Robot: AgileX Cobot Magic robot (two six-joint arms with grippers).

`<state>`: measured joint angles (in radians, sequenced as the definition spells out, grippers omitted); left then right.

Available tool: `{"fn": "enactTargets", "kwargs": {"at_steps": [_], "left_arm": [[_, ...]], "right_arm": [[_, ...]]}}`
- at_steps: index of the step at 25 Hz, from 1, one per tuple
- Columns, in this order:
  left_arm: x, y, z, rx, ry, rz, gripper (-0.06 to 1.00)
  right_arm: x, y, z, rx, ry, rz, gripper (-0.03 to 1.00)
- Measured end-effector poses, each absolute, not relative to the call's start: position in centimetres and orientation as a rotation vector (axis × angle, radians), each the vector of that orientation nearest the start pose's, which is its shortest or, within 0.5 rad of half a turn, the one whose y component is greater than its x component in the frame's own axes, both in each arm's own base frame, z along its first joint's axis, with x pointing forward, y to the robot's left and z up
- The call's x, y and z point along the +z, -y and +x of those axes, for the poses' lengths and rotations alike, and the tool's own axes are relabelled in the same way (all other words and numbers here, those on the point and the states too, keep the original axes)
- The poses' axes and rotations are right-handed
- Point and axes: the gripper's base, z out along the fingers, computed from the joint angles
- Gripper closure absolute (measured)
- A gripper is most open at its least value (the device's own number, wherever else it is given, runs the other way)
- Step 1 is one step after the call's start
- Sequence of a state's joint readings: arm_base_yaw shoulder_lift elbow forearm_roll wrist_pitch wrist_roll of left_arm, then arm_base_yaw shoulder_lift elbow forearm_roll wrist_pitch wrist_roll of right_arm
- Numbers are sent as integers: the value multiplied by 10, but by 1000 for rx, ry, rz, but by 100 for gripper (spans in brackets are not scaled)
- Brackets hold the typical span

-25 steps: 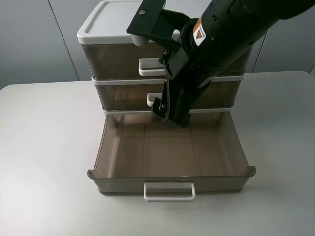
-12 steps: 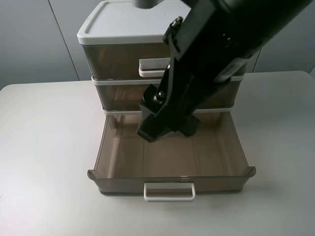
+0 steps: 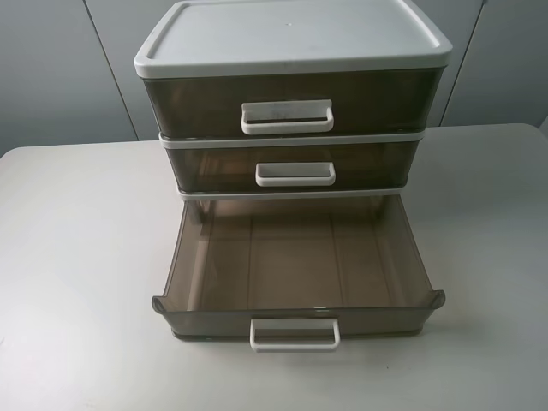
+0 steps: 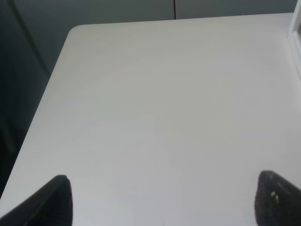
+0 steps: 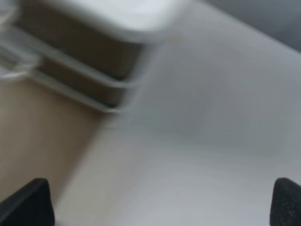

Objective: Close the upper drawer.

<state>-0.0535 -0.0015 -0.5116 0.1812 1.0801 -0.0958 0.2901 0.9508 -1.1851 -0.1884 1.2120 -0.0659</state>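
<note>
The three-drawer cabinet (image 3: 291, 38) stands at the back of the table. Its upper drawer (image 3: 287, 103), smoky-brown with a white loop handle (image 3: 287, 117), sits pushed in flush. The middle drawer (image 3: 295, 163) is also flush. The lowest drawer (image 3: 295, 257), with flared front corners and a wide white handle (image 3: 294, 332), is pulled far out and is empty. Neither gripper shows in the exterior view. My left gripper (image 4: 164, 200) is open over bare table. My right gripper (image 5: 157, 202) is open above the table beside the blurred cabinet (image 5: 84, 42).
The white table (image 3: 77, 257) extends left and right of the cabinet. Its left edge and rounded corner (image 4: 70, 35) show in the left wrist view, with dark floor beyond. Grey wall panels stand behind the cabinet.
The right arm, which hung in front of the upper and middle drawers, has pulled back out of the exterior view. The drawers stand as before.
</note>
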Motion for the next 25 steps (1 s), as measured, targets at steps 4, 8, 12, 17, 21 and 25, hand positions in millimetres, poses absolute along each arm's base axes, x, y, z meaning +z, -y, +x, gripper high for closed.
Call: {"fn": "enactTargets", "kwargs": {"at_steps": [4, 8, 12, 17, 21, 25], "left_arm": [[280, -15, -7, 124, -2039, -55, 20], [280, -15, -7, 124, -2039, -55, 20], [280, -15, -7, 124, -2039, -55, 20], [280, -15, -7, 124, -2039, -55, 20], [280, -15, -7, 124, -2039, -55, 20], [280, -15, -7, 124, -2039, -55, 20]], "right_arm": [[394, 5, 116, -243, -2393, -148, 27], [373, 17, 70, -258, -2302, 16, 27], [354, 19, 27, -231, -2180, 63, 27], [332, 14, -18, -104, -2029, 75, 27], [311, 11, -33, -46, -2019, 64, 27], [298, 5, -27, 7, -2078, 26, 27]]}}
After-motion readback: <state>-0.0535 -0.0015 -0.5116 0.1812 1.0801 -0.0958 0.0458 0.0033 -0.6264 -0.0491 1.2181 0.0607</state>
